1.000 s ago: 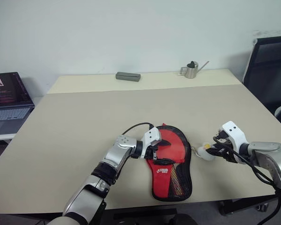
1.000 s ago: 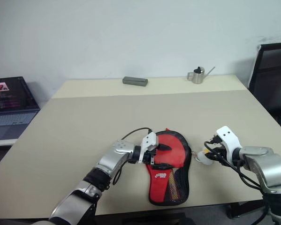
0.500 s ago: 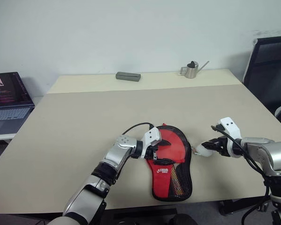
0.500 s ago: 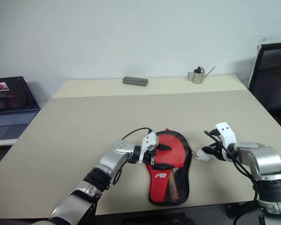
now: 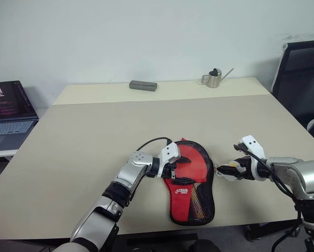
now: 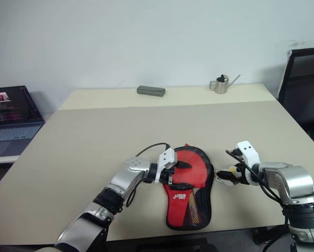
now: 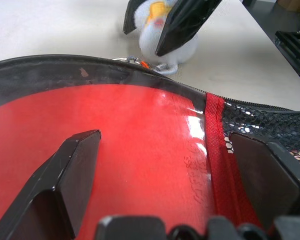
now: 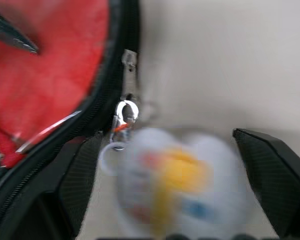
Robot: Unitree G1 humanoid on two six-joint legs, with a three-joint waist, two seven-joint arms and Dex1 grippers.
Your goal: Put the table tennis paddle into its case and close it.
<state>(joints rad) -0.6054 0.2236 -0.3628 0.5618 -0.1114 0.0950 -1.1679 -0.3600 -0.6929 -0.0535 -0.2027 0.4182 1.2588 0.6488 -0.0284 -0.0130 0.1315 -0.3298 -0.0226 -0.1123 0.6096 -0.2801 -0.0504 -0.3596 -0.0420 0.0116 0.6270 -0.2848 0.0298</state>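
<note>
Left eye view: the case (image 5: 191,184) lies near the front edge of the beige tabletop (image 5: 94,136), its round end pointing away from that edge. The left tool (image 5: 173,164) rests over the case's round end, on the case's left side, fingers spread wide and gripping nothing. The right tool (image 5: 229,171) sits just to the right of the case, its black fingers standing apart on either side of the small white-and-yellow duck charm (image 5: 227,172). Far behind the case stand a grey rectangular block (image 5: 143,85) and a small metal watering can (image 5: 213,77), well apart from it. Bare tabletop lies left of and behind the case; the front edge is close.

Left wrist view: the table tennis paddle (image 7: 114,150) lies inside the case, its glossy red rubber face between the two spread black fingers (image 7: 69,170). Black zip trim (image 7: 64,62) curves round it, with black mesh (image 7: 270,125) and a red seam beside. Beyond the trim the other tool's fingers flank the fluffy duck charm.

Right wrist view: blurred duck charm between wide-set ribbed fingers (image 8: 270,170); a metal zip pull and ring (image 8: 126,107) join it to the case rim.
</note>
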